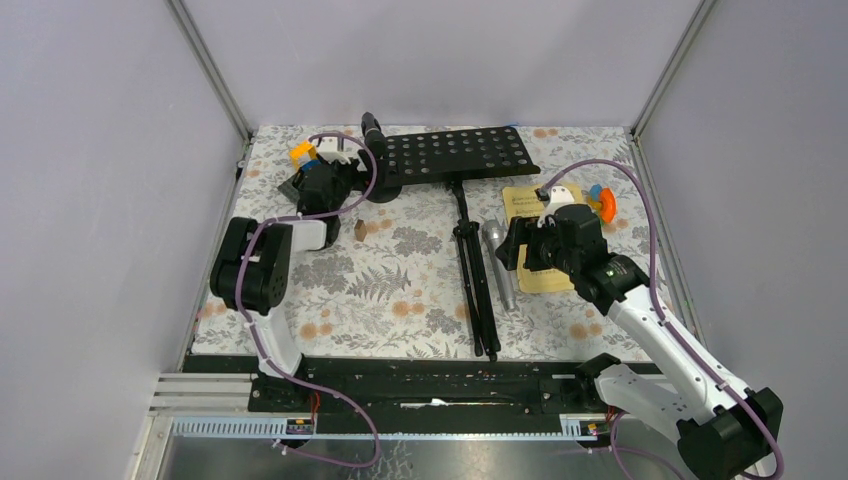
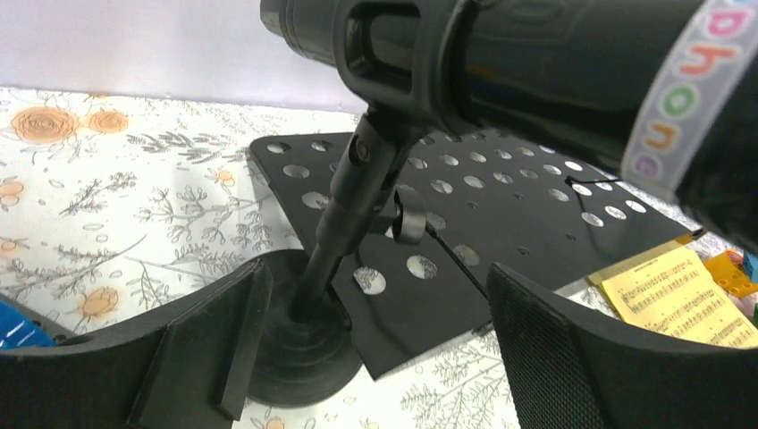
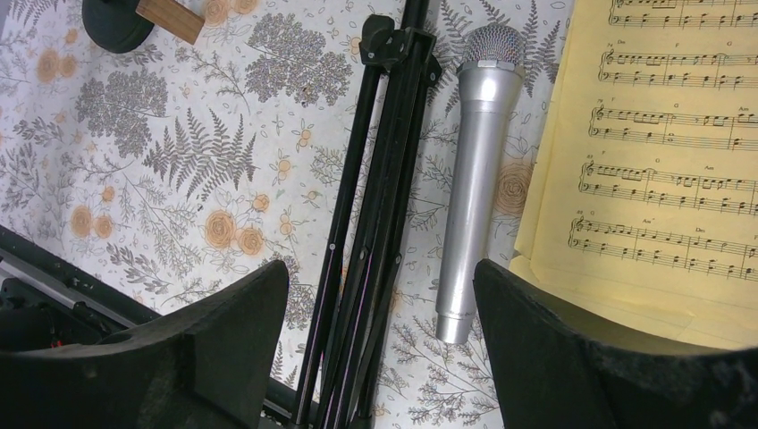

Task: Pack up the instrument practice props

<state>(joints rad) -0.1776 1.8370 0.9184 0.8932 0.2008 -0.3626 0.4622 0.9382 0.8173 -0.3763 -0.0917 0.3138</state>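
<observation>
The black perforated music rack (image 1: 460, 153) lies flat at the back, and its folded tripod legs (image 1: 475, 280) run toward me. The black microphone (image 1: 372, 130) sits clipped on a short post with a disc base (image 1: 385, 188). My left gripper (image 1: 348, 190) is open around that post (image 2: 357, 197), its left finger beside the disc base (image 2: 295, 349); the microphone (image 2: 536, 63) is overhead. The silver microphone (image 1: 500, 265) lies beside the yellow sheet music (image 1: 522, 203). My right gripper (image 1: 512, 245) is open and empty above the legs (image 3: 375, 206) and silver microphone (image 3: 478, 170).
A yellow-and-blue block build (image 1: 305, 155) stands behind my left gripper. An orange toy (image 1: 600, 200) sits at the back right by the sheets. A small wooden block (image 1: 359, 230) lies near my left arm. Grey walls enclose the floral mat (image 1: 400, 290).
</observation>
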